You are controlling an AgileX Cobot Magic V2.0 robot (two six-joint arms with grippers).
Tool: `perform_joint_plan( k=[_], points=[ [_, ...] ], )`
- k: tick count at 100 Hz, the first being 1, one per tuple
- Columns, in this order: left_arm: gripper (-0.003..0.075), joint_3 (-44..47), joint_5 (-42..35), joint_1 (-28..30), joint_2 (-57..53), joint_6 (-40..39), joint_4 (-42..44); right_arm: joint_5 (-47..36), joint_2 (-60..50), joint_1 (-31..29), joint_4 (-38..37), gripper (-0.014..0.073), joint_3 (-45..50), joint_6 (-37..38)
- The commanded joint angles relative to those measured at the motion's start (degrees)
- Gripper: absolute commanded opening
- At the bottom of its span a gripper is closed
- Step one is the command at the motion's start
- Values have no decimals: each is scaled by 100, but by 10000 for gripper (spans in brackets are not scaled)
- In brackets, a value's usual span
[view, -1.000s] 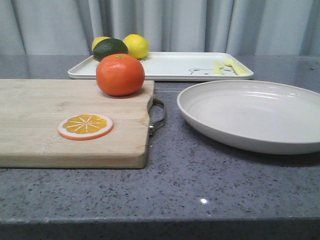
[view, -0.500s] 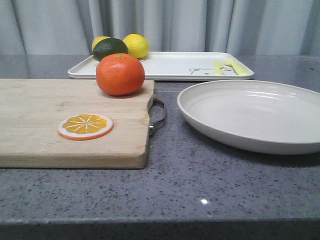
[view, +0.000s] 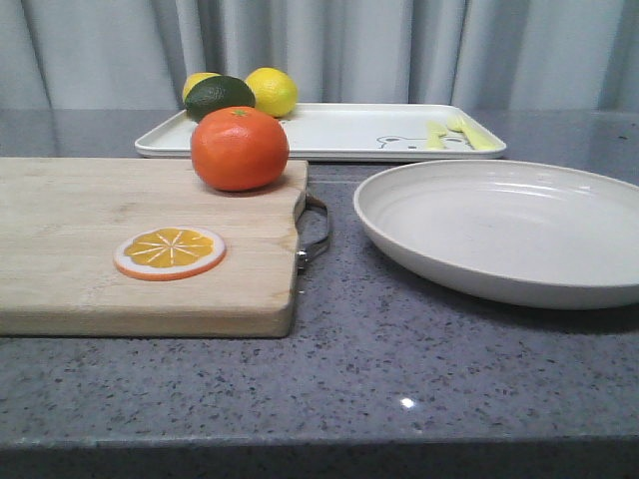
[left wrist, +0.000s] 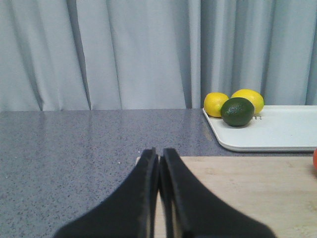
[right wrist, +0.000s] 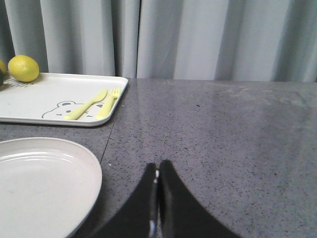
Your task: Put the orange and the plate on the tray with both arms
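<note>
Glossy round orange (view: 240, 148) sits on the far right corner of the pale wooden cutting board (view: 90, 259), near a flat orange slice (view: 169, 251). Matte off-white plate (view: 499, 232) rests on the speckled grey desk (view: 399, 379), right of the board. White rectangular tray (view: 339, 133) lies behind both and holds two lemons (view: 272, 91) and a dark green lime (view: 218, 96). Left gripper (left wrist: 158, 166) and right gripper (right wrist: 157, 176) are both closed, empty. Nothing has visibly moved since the earlier frames.
</note>
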Motion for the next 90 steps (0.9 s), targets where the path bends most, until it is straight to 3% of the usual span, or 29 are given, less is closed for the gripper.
perform_joint_plan(
  k=[1,46,90],
  points=[
    [-20,-444,-532,13,429,-22,-55,-374,426,-31,-65,-57,-447,-15],
    [-20,-1844,-594,13,2518,-22,-55,-387,2020,-31,-65,-57,-1487,-15],
    [-20,-1881,-749,13,3039,-22,-55,-580,2099,-31,-65,-57,-1502,-15]
  ],
)
